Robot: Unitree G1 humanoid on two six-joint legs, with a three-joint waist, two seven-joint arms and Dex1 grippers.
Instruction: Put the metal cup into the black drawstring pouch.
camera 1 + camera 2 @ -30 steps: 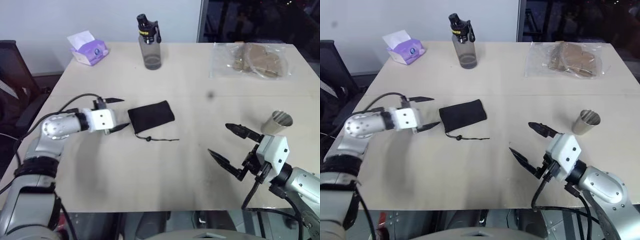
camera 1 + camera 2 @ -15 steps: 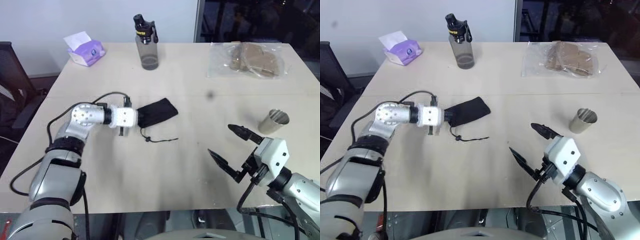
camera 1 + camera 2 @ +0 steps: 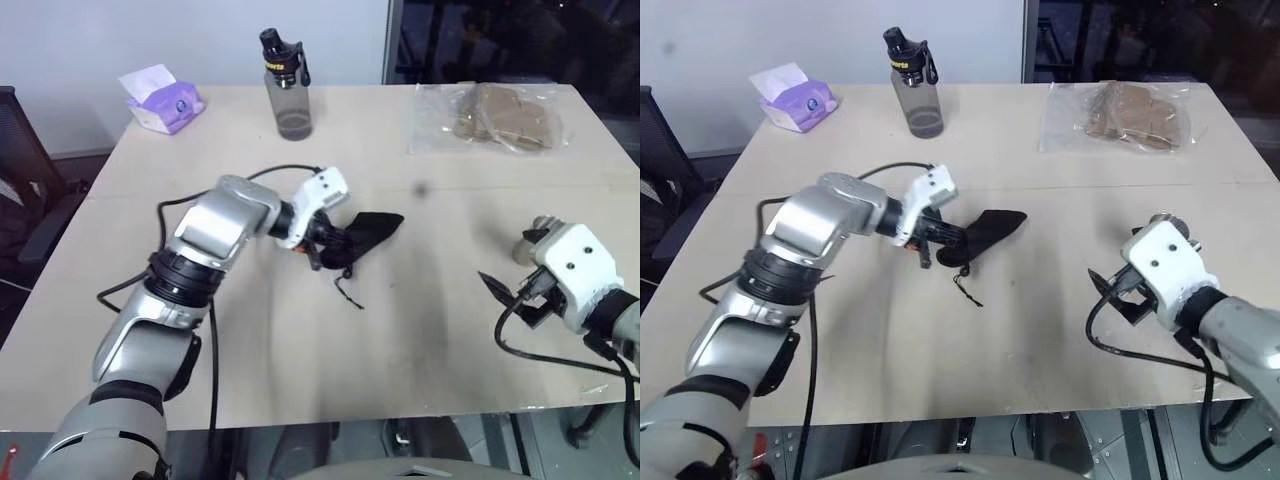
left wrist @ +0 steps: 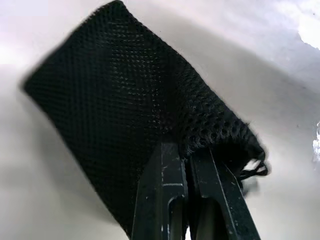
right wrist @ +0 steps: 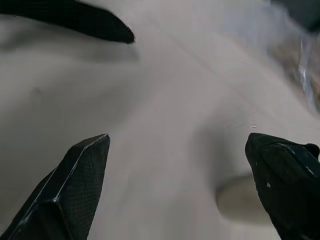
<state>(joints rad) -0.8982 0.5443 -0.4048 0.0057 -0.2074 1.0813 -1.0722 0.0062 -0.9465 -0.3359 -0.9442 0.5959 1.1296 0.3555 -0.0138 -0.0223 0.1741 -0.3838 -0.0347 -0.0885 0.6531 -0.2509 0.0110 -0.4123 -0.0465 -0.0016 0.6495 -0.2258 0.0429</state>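
Left gripper [image 4: 187, 165] clamped on the black drawstring pouch [image 3: 365, 232]; right gripper [image 5: 180, 190] wide, seemingly beside the metal cup [image 3: 530, 240].

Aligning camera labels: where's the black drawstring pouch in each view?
Left eye view: black drawstring pouch mid-table, just right of centre.
Right eye view: mid-table, centre.
Left wrist view: pouch directly beyond the fingertips.
Right wrist view: a dark shape beyond the open fingers; cannot tell if it is the pouch.
Shared landmark: the left end effector, shut on the pouch's mouth end.
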